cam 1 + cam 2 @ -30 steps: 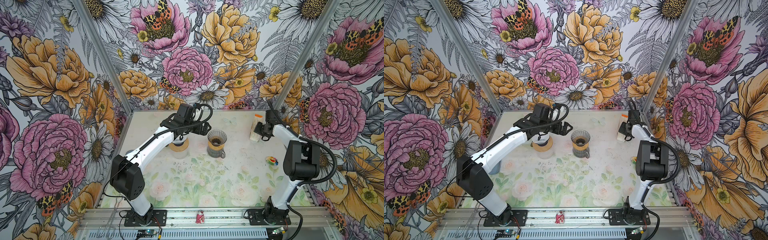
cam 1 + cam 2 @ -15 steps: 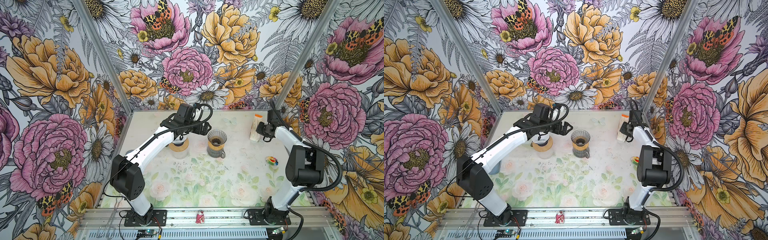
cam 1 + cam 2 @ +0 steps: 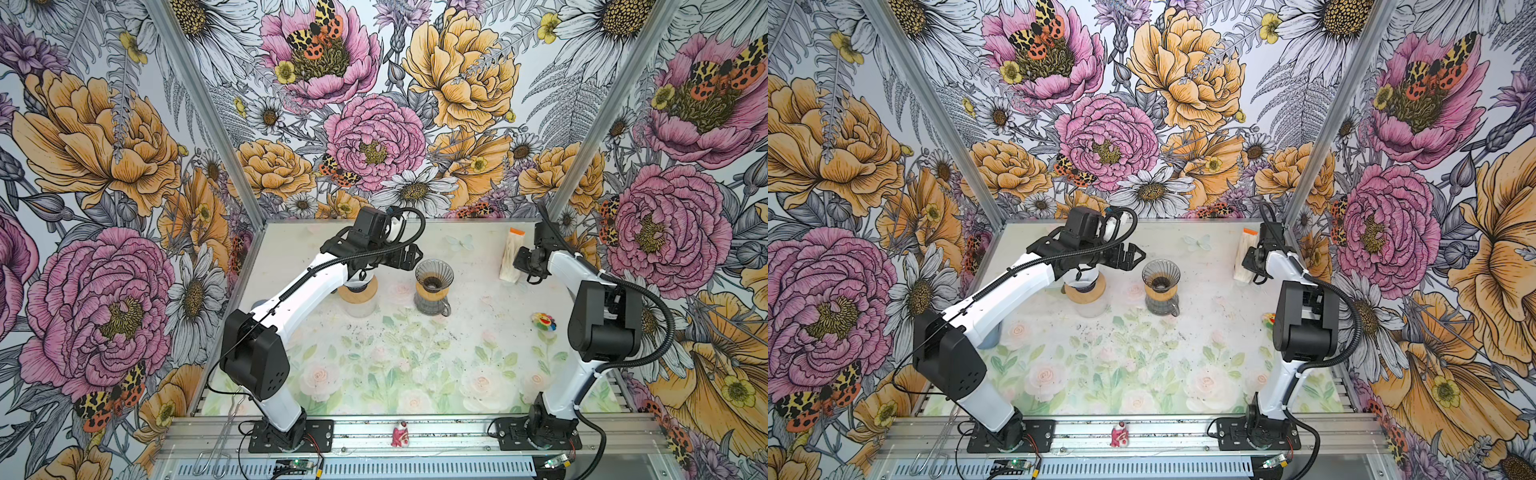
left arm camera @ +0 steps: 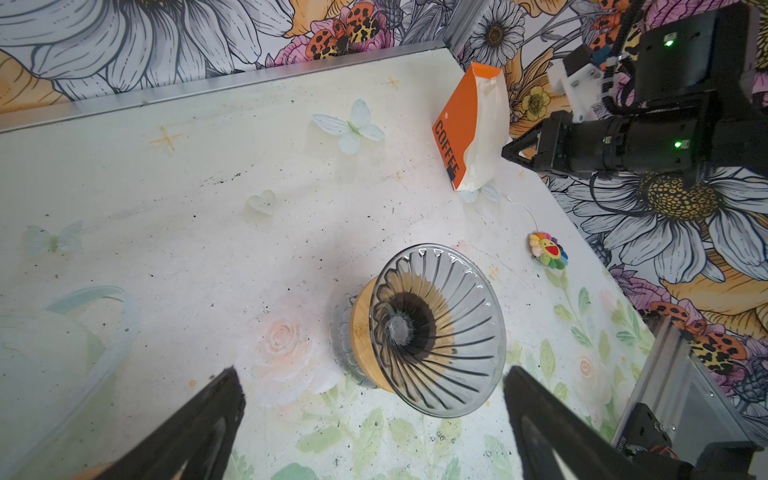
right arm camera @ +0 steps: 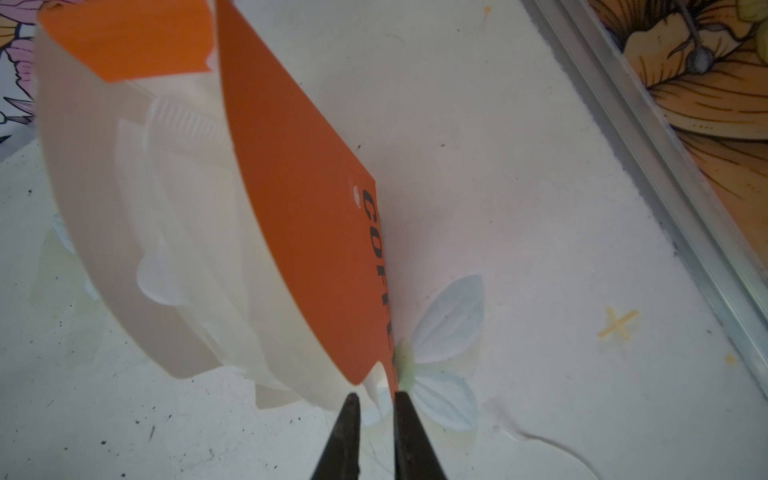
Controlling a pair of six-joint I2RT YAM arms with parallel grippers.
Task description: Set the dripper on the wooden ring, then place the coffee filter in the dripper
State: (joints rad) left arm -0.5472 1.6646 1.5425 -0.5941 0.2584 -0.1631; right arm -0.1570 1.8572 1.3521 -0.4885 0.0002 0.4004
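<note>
Delta over the last second is small. The right arm's elbow dipped out and came back. The right hand (image 5: 375, 399) has barely moved and is still at the lower corner of the orange COFFEE filter pack (image 5: 291, 208), far right of the counter (image 3: 415, 374) near the back wall. The pack hasn't shifted or lifted in the top views.

Right hand: nearly clenched, with a thin slit between the fingertips. The white edge of a coffee filter (image 5: 187, 249) and the orange corner sit right at the tips. Can't tell whether it's pinching paper or just touching it. My read: it's re-gripping, and no filter is out of the pack yet.

Left hand (image 4: 372, 374): fully released and empty, unchanged. It hovers just beside the glass dripper (image 4: 440, 328), with the fingers spread either side of it in the wrist view.

The dripper sits on its carafe mid-counter, well apart from the pack, with no filter inside.

So we're still on step one, extraction. Risks:
- grabbing the pack wall along with the filter
- pulling several filters at once
- dragging the whole pack over
</note>
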